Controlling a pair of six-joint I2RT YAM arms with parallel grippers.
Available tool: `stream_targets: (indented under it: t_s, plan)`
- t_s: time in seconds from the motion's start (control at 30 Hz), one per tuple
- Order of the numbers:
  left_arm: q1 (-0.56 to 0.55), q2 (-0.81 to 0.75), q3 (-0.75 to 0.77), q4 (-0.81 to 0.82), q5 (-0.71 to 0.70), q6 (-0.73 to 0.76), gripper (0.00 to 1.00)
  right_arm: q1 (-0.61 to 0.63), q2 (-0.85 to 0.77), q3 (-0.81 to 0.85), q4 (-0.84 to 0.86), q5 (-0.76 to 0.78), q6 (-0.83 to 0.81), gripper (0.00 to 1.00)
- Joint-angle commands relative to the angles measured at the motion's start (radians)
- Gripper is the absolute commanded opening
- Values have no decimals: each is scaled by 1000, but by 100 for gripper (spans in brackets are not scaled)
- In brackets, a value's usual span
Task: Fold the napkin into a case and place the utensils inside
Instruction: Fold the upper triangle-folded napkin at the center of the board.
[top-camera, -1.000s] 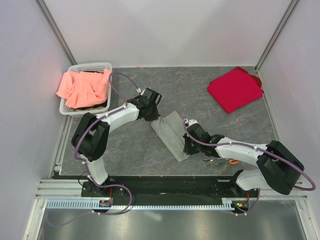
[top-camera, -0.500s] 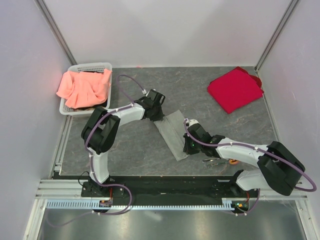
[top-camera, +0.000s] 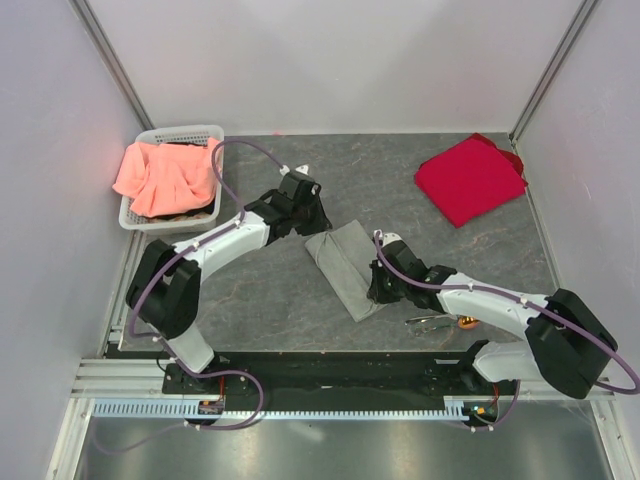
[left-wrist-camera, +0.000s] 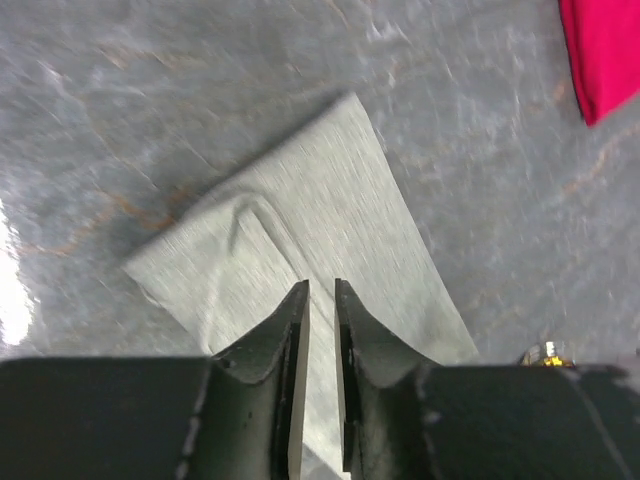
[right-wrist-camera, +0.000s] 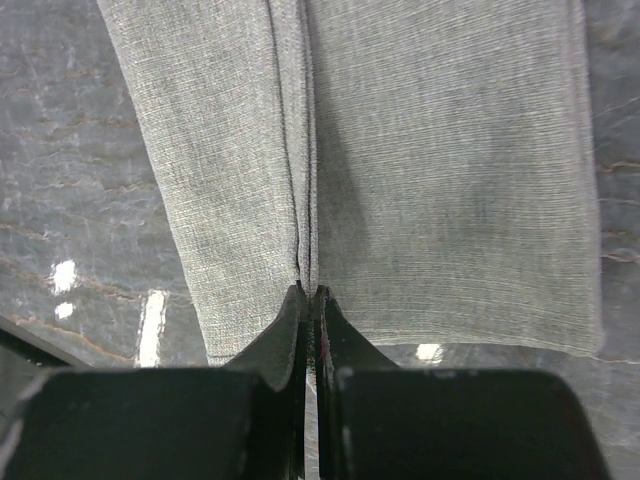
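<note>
The grey-green napkin (top-camera: 345, 265) lies as a long folded strip slanting across the middle of the table, its far end flat and slightly rumpled (left-wrist-camera: 320, 220). My left gripper (top-camera: 314, 218) hovers above that far end, its jaws a narrow gap apart with nothing between them (left-wrist-camera: 321, 286). My right gripper (top-camera: 379, 286) sits at the strip's near right edge, shut on a raised lengthwise fold of the napkin (right-wrist-camera: 308, 291). The silvery utensils (top-camera: 438, 322) with an orange-brown end lie on the table just right of the right gripper, partly under that arm.
A bright red cloth (top-camera: 470, 178) lies at the back right. A white basket (top-camera: 180, 133) holding a salmon-orange cloth (top-camera: 165, 175) stands at the back left. Walls close in the table on three sides.
My left gripper has opened, let go of the napkin's far end and drawn back off it. The right gripper has stayed shut on the near end.
</note>
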Motion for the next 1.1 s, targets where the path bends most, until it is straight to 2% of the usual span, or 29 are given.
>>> stream_targets:
  t_s: [0.0,0.17,0.27,0.57,0.9,1.03,1.07]
  plan:
    - [-40,-15,-49,12,42,-7,18,-18,11,33,-20,54,-42,0]
    - [-51,44,-78,52,50,-34,11,-28,27,22,-19,83,-59,0]
    - [-51,77,-58,55,11,-26,11,-32,39,8,-8,100,-65,0]
    - [-26,204,55,32,-41,3,10,-43,103,-16,44,77,-70,0]
    - [34,406,232,-46,40,117,7,-44,82,-70,88,-4,8,0]
    - [34,359,249,-60,41,166,7,-47,79,-49,61,28,-2,0]
    - [34,341,239,-59,42,172,10,-49,77,-35,24,46,-13,2]
